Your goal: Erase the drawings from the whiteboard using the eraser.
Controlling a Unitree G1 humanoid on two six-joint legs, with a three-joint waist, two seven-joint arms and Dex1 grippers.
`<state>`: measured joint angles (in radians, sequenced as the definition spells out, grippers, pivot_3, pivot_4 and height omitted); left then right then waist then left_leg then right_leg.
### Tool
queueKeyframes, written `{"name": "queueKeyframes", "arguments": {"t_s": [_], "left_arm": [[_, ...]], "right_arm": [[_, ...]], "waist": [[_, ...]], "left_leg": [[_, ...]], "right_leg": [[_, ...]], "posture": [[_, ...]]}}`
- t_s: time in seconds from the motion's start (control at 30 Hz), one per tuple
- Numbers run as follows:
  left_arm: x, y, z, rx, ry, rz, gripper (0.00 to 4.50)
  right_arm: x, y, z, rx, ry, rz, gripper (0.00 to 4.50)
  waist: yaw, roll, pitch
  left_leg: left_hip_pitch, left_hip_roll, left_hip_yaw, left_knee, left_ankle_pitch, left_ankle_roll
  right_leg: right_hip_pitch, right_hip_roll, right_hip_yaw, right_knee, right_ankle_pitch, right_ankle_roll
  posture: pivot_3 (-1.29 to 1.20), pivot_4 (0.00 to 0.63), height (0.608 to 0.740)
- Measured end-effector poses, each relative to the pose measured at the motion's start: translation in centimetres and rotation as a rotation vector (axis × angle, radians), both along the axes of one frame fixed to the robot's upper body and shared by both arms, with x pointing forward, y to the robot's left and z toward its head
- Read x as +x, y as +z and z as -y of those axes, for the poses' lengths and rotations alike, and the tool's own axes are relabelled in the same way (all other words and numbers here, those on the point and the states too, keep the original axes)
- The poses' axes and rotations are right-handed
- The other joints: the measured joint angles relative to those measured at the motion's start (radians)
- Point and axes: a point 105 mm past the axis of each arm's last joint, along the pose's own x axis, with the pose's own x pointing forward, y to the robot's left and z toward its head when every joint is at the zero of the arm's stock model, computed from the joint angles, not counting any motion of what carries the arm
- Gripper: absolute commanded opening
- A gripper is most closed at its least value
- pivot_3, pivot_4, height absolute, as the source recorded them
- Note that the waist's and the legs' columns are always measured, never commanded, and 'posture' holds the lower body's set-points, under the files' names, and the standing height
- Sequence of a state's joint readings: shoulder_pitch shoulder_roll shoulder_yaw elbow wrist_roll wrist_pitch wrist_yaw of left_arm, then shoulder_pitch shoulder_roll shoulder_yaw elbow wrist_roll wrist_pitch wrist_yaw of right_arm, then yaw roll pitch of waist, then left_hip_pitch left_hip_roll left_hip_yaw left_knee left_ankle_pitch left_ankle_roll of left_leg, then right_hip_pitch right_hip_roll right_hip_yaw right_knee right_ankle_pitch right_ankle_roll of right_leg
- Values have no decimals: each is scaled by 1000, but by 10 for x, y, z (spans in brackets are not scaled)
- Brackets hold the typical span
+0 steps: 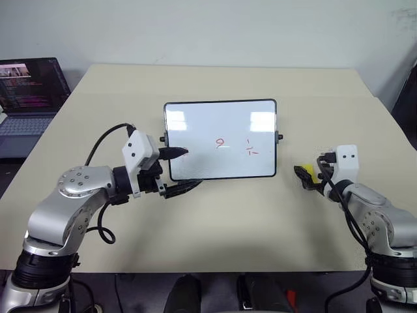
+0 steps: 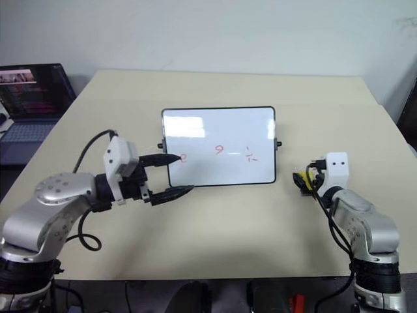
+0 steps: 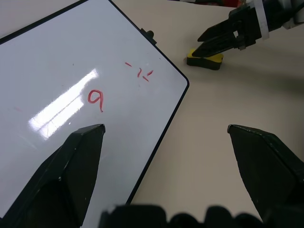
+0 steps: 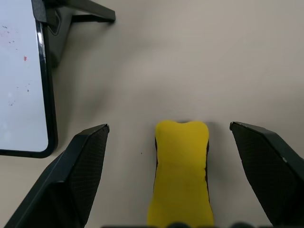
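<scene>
- Left eye view: you see the whiteboard (image 1: 220, 139) propped up near the middle of the beige table (image 1: 215, 222), tilted back on its stand, with small black knobs at its two sides.
- On the board you have the drawings (image 1: 221, 143) in red: a loop like a nine near the middle, a cluster of short strokes toward the robot's right, and a third mark at the robot's left, partly behind the left gripper's upper finger.
- Your left gripper (image 1: 182, 171) sits at the board's lower corner on the robot's left, fingers spread wide and holding nothing. The upper finger lies in front of the board face; you cannot tell whether it touches. The lower finger is in front of the board's bottom edge.
- In the left wrist view, one finger (image 3: 71, 171) of that gripper lies over the white surface and the other over the bare table past the board's edge.
- The eraser (image 4: 181, 171) lies flat on the table, yellow side up, to the robot's right of the board and well apart from it.
- Your right gripper (image 4: 168, 130) is at the eraser, fingers spread wide, one on each side of the block. The right wrist view shows a clear gap between each finger and the block, so nothing is gripped.
- A laptop (image 1: 29, 98) stands open off the table's far corner on the robot's left.
</scene>
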<state>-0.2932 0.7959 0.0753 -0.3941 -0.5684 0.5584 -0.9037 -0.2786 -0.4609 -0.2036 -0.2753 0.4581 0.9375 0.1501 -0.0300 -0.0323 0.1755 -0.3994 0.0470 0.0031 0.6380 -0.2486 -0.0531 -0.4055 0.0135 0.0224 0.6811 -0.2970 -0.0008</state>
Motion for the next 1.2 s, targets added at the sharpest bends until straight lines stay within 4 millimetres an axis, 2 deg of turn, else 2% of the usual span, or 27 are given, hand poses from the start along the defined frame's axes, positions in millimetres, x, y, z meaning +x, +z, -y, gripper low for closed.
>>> {"name": "queueKeyframes", "arguments": {"t_s": [0.53, 0.73, 0.83, 0.97, 1.2], "left_arm": [[-5, 2, 7, -10, -30, 13, 4500], [-12, -1, 11, -16, -87, -12, 4500], [-13, -2, 12, -13, -98, -20, 4500], [-15, -5, 15, -9, -118, -32, 4500], [-16, -8, 15, -8, -118, -45, 4500]], "right_arm": [[5, -17, 6, 3, 6, -63, 4458], [7, -15, 7, 0, 6, -51, 4458], [9, -16, 8, -1, -2, -52, 3901], [10, -18, 9, 0, -6, -57, 2550], [11, -17, 8, -5, -9, -51, 2550]], "waist": [[0, 0, 0], [0, 0, 0], [0, 0, 0], [0, 0, 0], [0, 0, 0]], "left_leg": [[0, 0, 0, 1, 0, 0], [0, 0, 0, 1, 0, 0], [0, 0, 0, 2, 0, 0], [0, 0, 0, 2, 0, 0], [0, 0, 0, 2, 0, 0]], "right_leg": [[0, 0, 0, 1, 2, -4], [0, 0, 0, 1, 2, -4], [0, 0, 0, 1, 2, -4], [0, 0, 0, 1, 2, -4], [0, 0, -1, 2, 2, -4]], "posture": [[0, 150, 740], [0, 150, 740], [0, 150, 740], [0, 150, 740], [0, 150, 740]]}}
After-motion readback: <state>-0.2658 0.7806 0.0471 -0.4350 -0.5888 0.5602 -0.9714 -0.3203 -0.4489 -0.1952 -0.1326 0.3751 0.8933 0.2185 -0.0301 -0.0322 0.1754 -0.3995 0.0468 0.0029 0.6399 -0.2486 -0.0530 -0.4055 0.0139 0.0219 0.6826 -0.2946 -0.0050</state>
